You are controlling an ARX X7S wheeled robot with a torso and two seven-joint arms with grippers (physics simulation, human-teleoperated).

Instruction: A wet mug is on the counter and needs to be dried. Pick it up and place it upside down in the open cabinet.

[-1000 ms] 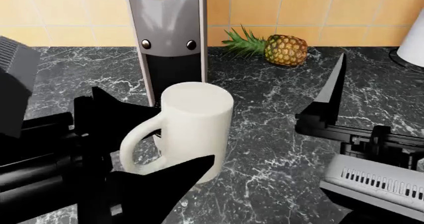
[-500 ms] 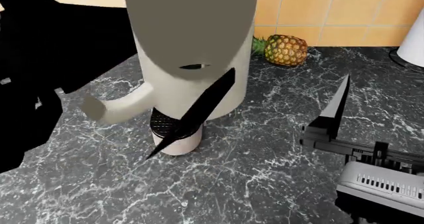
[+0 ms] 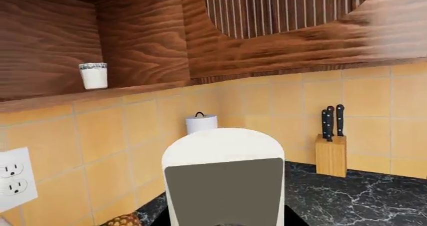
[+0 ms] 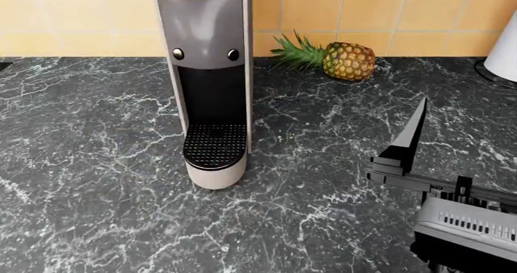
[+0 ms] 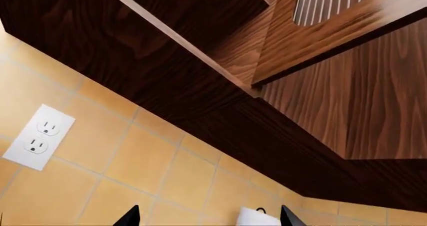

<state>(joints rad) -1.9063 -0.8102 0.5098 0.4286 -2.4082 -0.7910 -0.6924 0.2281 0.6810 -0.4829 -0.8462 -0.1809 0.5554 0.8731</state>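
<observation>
Looked down on the counter (image 4: pixel 97 164), dark marble veined white, and found no mug on it. Found the mug in the left wrist view, close in front of the camera, carried by the left gripper. Could see only a little of that gripper's fingers, so could not tell its grip.

Showed a tall coffee machine (image 4: pixel 207 73) upright mid-counter, with a pineapple (image 4: pixel 347 60) lying near the tiled wall behind it. Showed the right gripper (image 5: pixel 208 218) low at the right, jaws apart and holding nothing, one finger (image 4: pixel 413 131) pointing upward.

From the left wrist, faced the open cabinet (image 3: pixel 53 40) high above the coffee machine's top, with a small glass (image 3: pixel 93 75) already standing on its shelf. Also caught a paper roll (image 3: pixel 200 123), a knife block (image 3: pixel 331 153) and a wall socket (image 3: pixel 13 178).

Judged the risks as these: a wet mug slipping from a loose hold while being turned over; a rim or handle clipping the shelf edge; the glass getting knocked on entry; a dropped mug striking the coffee machine below.
</observation>
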